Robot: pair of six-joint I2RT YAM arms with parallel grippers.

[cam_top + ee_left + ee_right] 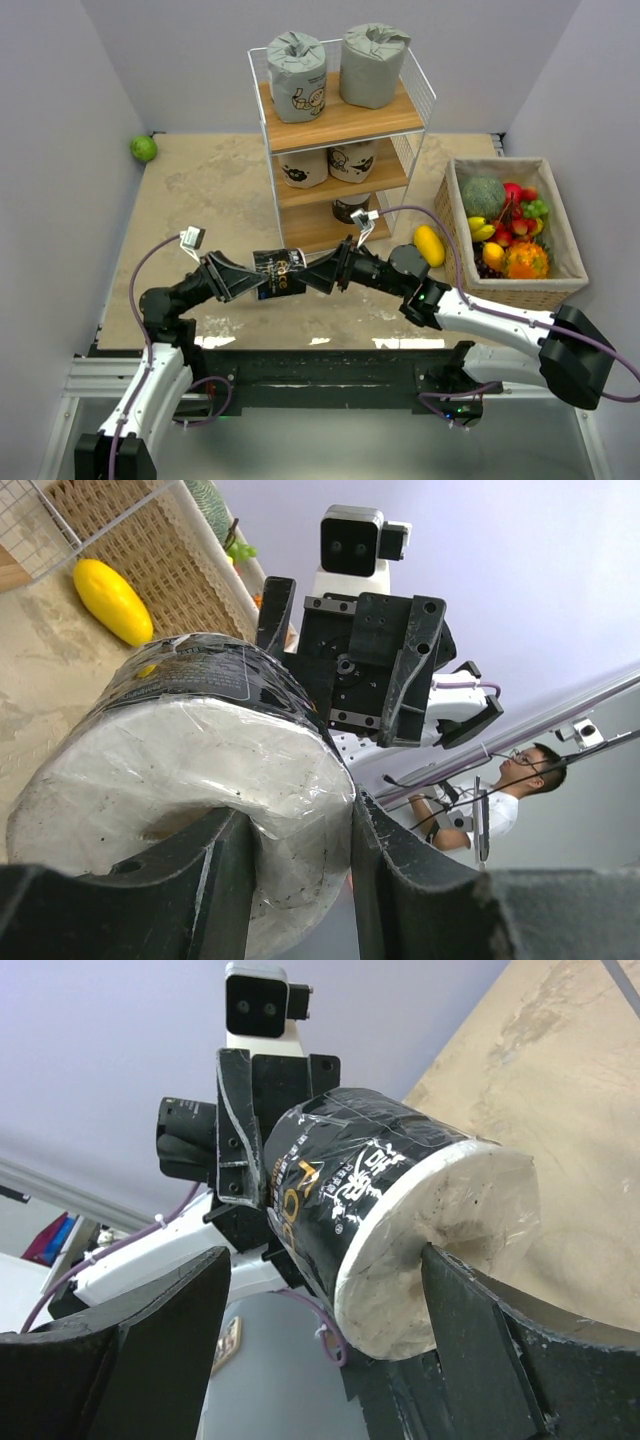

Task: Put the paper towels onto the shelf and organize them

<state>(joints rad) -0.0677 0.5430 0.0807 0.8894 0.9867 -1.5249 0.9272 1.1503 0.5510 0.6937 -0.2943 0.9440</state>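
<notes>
- Grips one white end of the black roll point(277, 273) with the left fingers point(190, 900), pinched close.
- Straddles the other end with the right fingers point(140, 1340) spread wide: one touching, one apart.
- Hangs above the surface point(200, 200) in front of the shelf point(340, 122), long axis level, arm to arm.
- Can see free room on the bottom tier, left of the roll standing there.

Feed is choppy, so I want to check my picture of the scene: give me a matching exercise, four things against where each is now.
Things:
A black roll off the shelf
B plain grey roll
C yellow fruit
D green fruit

Places:
1 far left corner of the table
2 held by the left gripper
3 top board of the shelf
4 beside the basket

Pairs: A-2, B-3, C-4, D-1
</notes>
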